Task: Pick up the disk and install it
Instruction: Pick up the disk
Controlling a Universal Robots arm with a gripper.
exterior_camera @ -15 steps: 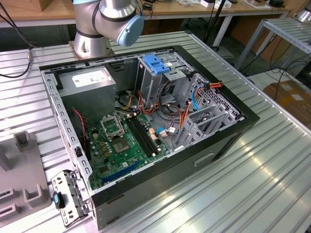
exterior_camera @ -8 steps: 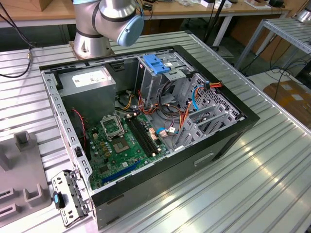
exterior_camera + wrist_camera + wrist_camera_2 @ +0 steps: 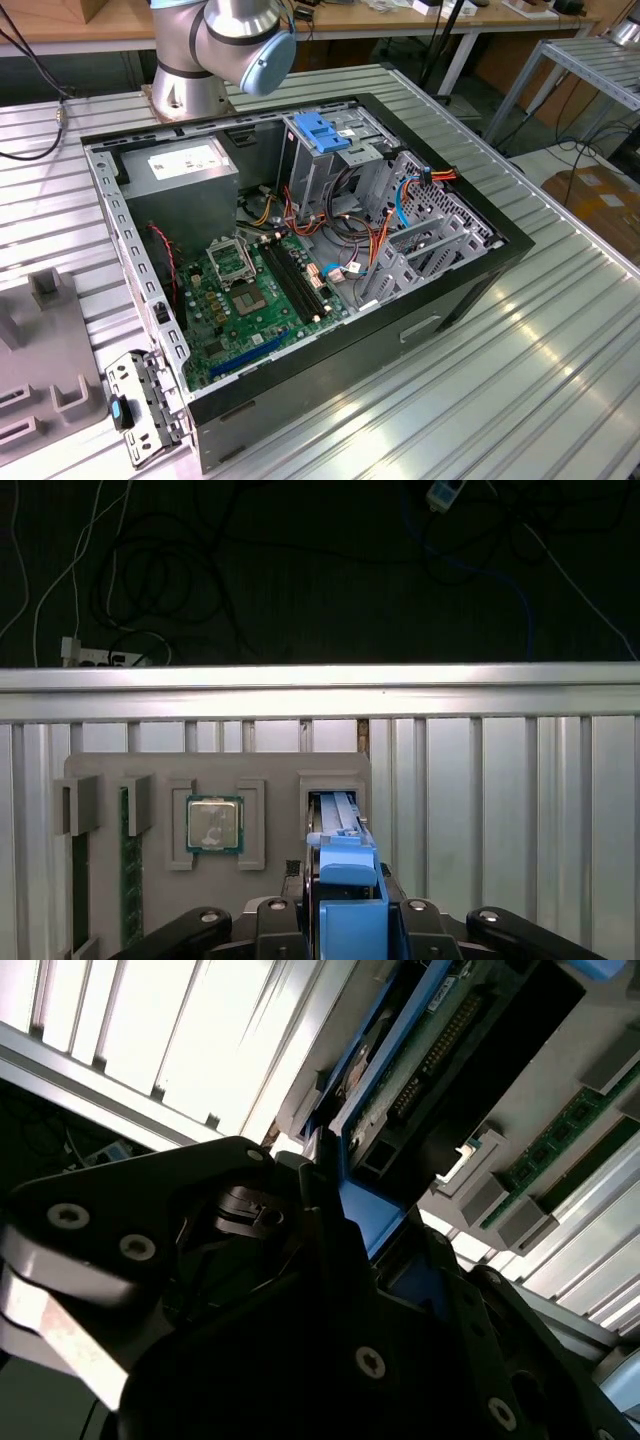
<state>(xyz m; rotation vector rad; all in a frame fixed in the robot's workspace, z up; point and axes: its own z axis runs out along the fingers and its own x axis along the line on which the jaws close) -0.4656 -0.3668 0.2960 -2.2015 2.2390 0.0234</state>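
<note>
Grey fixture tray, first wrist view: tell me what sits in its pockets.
The grey fixture tray holds a square silver processor chip, green memory sticks and the blue-railed disk. The black gripper covers the rest of the disk.

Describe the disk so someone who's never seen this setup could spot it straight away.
On the ribbed metal table lies a grey fixture plate. The disk stands on edge in its end slot, beside the square processor, right at the end effector. Its blue rails set it apart from its neighbours.
</note>
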